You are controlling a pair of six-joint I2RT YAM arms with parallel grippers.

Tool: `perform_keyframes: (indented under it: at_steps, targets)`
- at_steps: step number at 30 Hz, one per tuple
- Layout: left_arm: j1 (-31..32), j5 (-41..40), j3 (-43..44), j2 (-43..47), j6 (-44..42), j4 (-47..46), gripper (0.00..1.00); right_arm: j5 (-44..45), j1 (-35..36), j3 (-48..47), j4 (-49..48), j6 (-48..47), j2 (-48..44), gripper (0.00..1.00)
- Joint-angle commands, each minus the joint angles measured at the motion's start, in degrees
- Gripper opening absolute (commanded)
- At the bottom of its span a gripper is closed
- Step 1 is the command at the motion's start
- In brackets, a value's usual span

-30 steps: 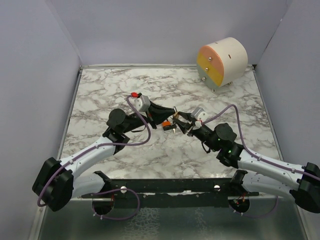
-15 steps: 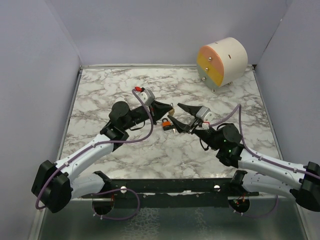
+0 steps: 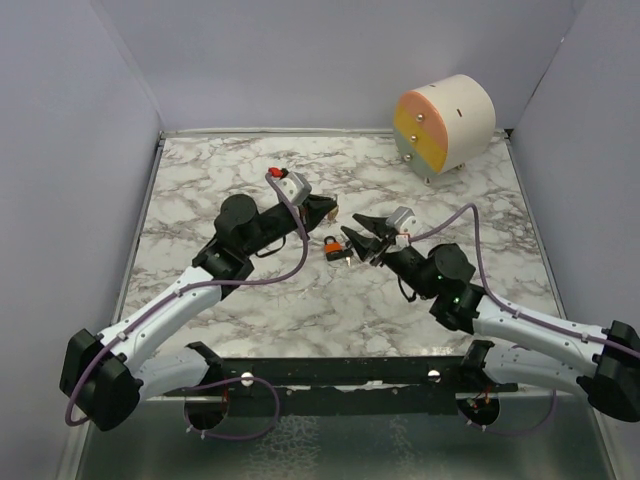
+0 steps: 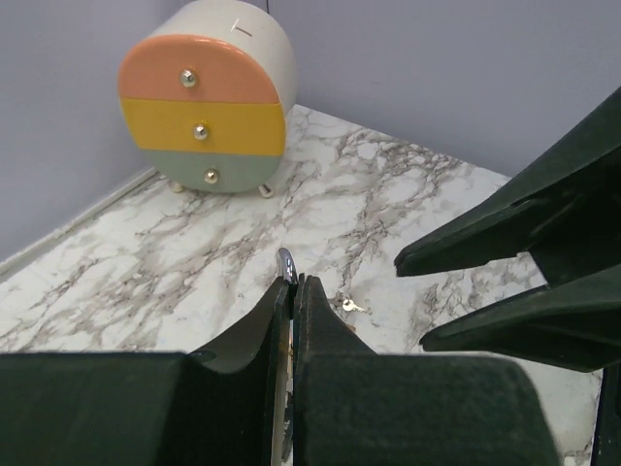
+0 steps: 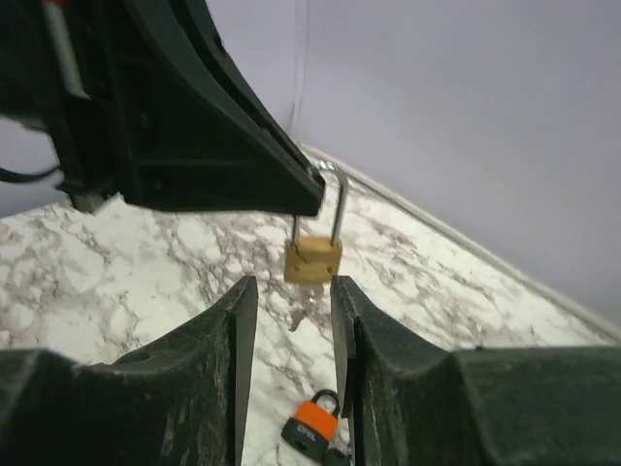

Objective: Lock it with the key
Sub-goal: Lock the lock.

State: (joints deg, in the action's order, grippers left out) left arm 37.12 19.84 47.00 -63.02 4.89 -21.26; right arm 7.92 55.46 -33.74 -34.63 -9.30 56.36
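Arms lean toward each other high over the tabletop (image 3: 200, 180), tips almost meeting. Left tool (image 3: 326, 208) is pinched tight on the shackle of a small brass padlock (image 5: 312, 260), which hangs just ahead of the right tool (image 3: 352, 237). That tool's fingers stand narrowly apart on nothing, with an orange padlock (image 5: 310, 425) lying on the marble below.

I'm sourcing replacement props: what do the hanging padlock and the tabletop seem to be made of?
The hanging padlock: body looks like brass, a dull yellow-gold; its shackle looks like polished steel, silvery and shiny. The tabletop: white with grey veins like marble, possibly a printed laminate; smooth, faintly glossy.
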Motion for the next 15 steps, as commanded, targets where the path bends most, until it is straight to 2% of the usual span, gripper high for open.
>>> perform_keyframes:
  at_steps: [1, 5, 7, 11, 15]
  targets:
    - [-0.2, 1.4, 2.8, 2.0, -3.3, 1.5, 0.00, -1.5, -4.9, 2.0, 2.3, 7.3, 0.3, 0.38]
    - [-0.2, 3.7, 3.2, 3.6, -4.9, 2.8, 0.00, -15.4, -18.2, 5.5, -1.2, 17.5, -0.5, 0.41]
    - [-0.2, 5.7, 3.2, 4.5, -5.7, 3.0, 0.00, -21.3, -22.6, 6.2, -2.8, 19.9, 0.1, 0.41]
    - [-0.3, 12.5, 2.6, 6.0, -6.3, 1.4, 0.00, -35.5, -23.5, 7.8, -8.4, 19.5, 1.6, 0.40]
    - [-0.3, 19.3, 2.5, 6.9, -6.3, 0.4, 0.00, -47.3, -23.5, 10.0, -17.1, 21.3, 2.5, 0.31]
